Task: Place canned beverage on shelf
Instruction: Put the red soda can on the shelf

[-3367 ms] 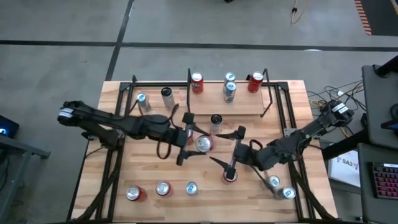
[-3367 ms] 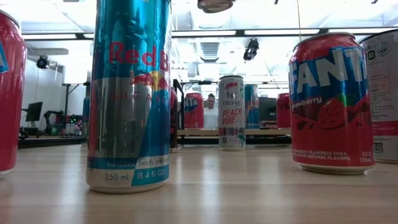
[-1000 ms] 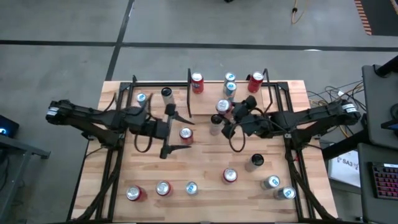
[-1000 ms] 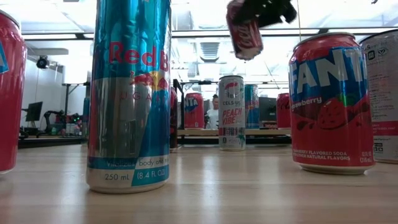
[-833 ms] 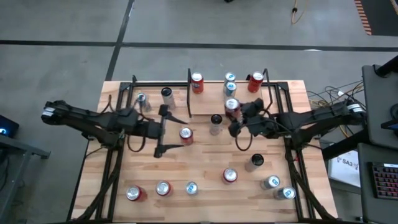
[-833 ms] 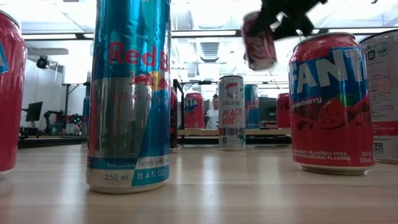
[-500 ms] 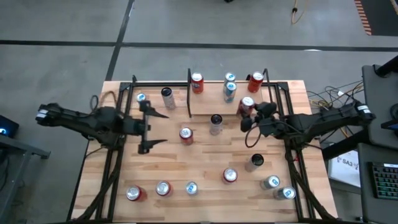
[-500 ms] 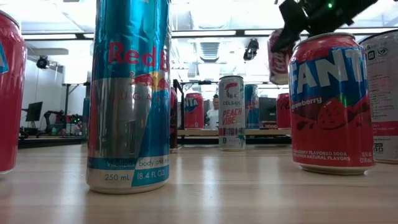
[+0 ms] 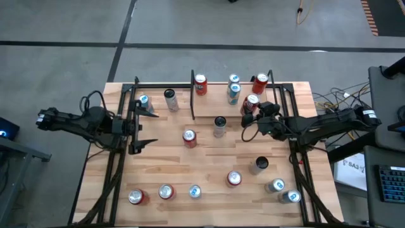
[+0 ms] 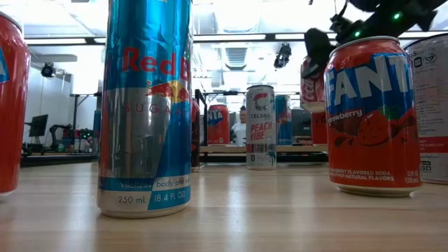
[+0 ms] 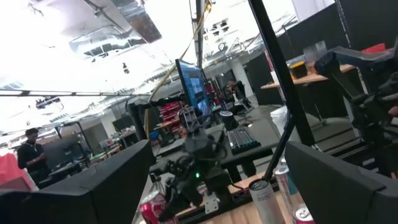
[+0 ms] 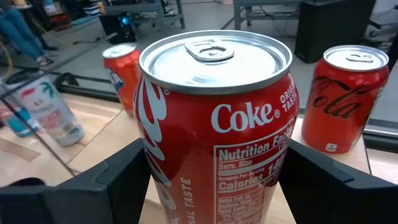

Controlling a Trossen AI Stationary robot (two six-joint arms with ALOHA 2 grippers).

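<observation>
Left gripper (image 9: 140, 127) stands wide and empty at 9 o'clock, clear of the work. Shelf (image 9: 215, 109) at 12 o'clock already carries 4 cans. Right gripper (image 9: 255, 109) clamps the Coke can (image 9: 251, 103) upright at the shelf's right end; whether it is seated cannot be told. Release remains, in my judgement. Obstruction: the red can (image 9: 259, 82) just beside, at 1 o'clock. A slim can (image 9: 219, 125) stands below the shelf edge.

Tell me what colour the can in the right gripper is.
Red, with white Coke lettering and a silver top; the can shows best in the right wrist view.
</observation>
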